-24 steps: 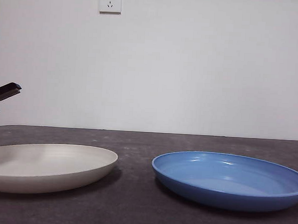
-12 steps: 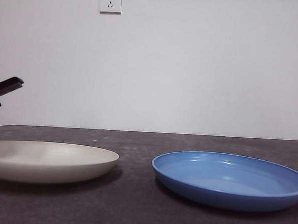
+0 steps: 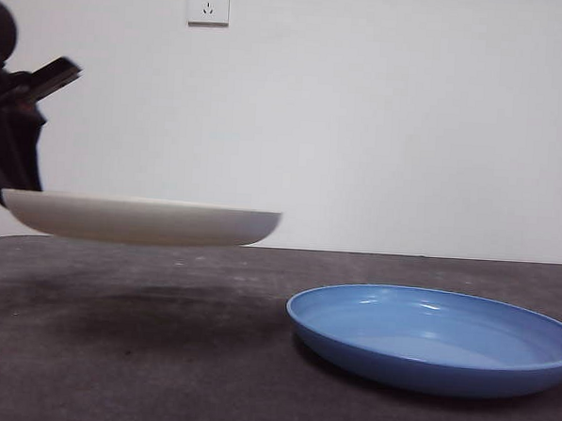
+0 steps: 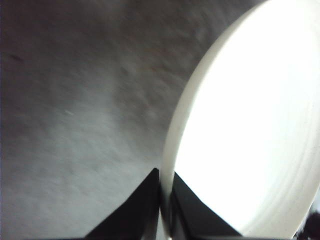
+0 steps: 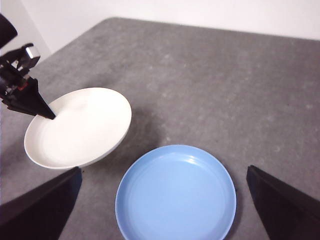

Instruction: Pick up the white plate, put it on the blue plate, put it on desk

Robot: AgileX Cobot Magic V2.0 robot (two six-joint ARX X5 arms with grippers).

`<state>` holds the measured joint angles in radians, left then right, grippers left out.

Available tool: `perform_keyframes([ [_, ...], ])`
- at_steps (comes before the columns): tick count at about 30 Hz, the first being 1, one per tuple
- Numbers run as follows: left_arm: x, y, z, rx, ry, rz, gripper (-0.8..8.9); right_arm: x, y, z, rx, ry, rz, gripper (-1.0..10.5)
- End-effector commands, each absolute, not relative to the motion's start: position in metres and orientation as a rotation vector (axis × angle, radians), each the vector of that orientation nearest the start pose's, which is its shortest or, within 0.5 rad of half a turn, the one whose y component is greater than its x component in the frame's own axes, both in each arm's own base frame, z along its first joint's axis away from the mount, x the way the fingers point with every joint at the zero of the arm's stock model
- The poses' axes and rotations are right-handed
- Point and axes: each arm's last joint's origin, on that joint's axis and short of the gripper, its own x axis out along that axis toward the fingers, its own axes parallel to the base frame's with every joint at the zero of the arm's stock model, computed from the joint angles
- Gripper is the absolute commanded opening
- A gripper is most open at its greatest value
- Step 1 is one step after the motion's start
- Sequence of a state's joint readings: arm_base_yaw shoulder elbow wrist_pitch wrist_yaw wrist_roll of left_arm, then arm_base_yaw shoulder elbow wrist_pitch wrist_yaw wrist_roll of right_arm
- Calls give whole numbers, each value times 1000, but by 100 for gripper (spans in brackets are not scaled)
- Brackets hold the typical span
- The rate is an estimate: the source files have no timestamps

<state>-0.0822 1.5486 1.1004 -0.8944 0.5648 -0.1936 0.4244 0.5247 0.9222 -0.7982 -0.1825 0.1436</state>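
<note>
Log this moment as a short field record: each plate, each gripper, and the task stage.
white plate: lifted clear of the desk, roughly level, shadow beneath
blue plate: resting on the desk, nothing in it
left gripper: shut on the white plate's rim
right gripper: open, holding nothing, high above the blue plate
stage: white plate picked up, not yet on the blue plate

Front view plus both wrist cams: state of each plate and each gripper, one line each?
white plate: lifted clear of the desk, roughly level, held by its rim.
blue plate: flat on the desk, empty, untouched.
left gripper: jaws shut on the white plate's rim.
right gripper: jaws wide open, holding nothing, hovering above the blue plate.
</note>
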Motion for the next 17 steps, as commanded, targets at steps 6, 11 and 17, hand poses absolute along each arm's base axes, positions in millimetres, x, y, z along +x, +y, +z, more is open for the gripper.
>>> perform_keyframes([
  [6, 281, -83, 240, -430, 1373, -530, 15, 58, 32, 373, 95, 409, 567, 607],
  [11, 279, -111, 252, -392, 1343, -605, 15, 46, 26, 385, 76, 417, 535, 607],
  [17, 280, -144, 267, -357, 1322, -682, 15, 36, 21, 394, 58, 422, 526, 607],
])
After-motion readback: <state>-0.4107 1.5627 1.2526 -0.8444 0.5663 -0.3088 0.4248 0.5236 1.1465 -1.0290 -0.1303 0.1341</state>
